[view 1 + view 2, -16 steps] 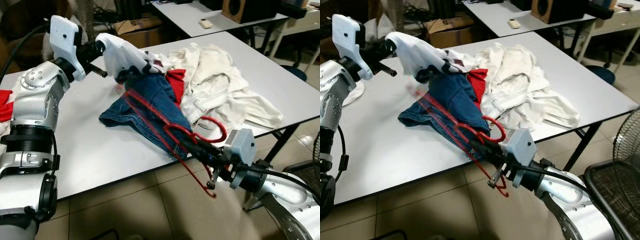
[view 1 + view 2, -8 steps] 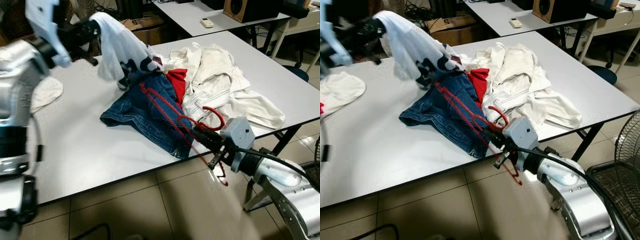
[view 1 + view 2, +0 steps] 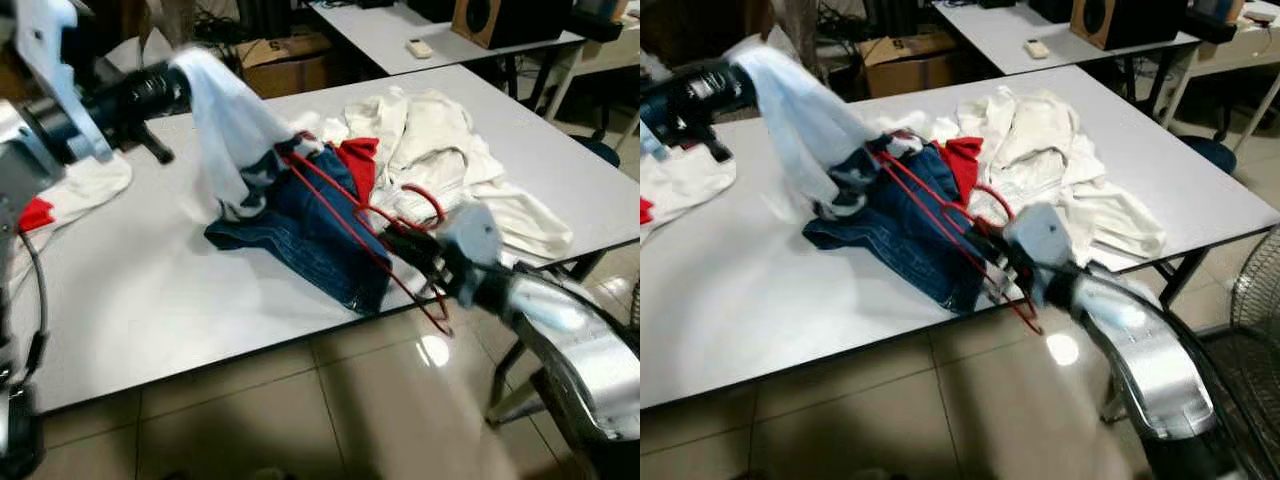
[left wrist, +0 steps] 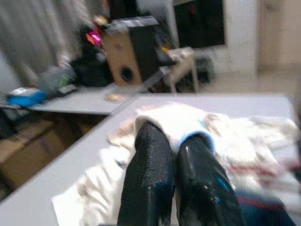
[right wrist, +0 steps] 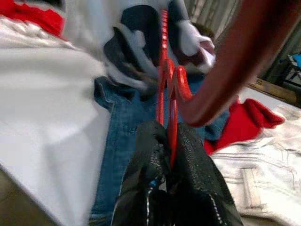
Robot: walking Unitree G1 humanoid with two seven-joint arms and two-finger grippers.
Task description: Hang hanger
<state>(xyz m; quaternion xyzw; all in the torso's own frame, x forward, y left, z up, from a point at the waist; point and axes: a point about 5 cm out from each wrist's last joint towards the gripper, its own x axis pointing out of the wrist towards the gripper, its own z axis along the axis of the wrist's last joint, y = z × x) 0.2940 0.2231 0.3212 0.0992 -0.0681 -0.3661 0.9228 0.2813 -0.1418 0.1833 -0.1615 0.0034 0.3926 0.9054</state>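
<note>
- Since 0.5 s ago I see the white shirt (image 3: pixel 232 130) lifted further, draping lower toward the frame's upper left.
- My left gripper (image 4: pixel 175 155), upper left, is pinched onto that shirt.
- Centre: jeans (image 3: pixel 300 225) on the table (image 3: pixel 150 300).
- Right of centre, my right gripper (image 5: pixel 170 150) is clamped on the red hanger (image 3: pixel 350 215), which is held above the jeans.

The hanger (image 3: pixel 345 215) looks like smooth, shiny red plastic. The jeans (image 3: pixel 300 235) are rough blue cloth — the white shirt (image 3: pixel 235 125) is soft cloth. The table (image 3: pixel 150 300) is smooth and matt.
</note>
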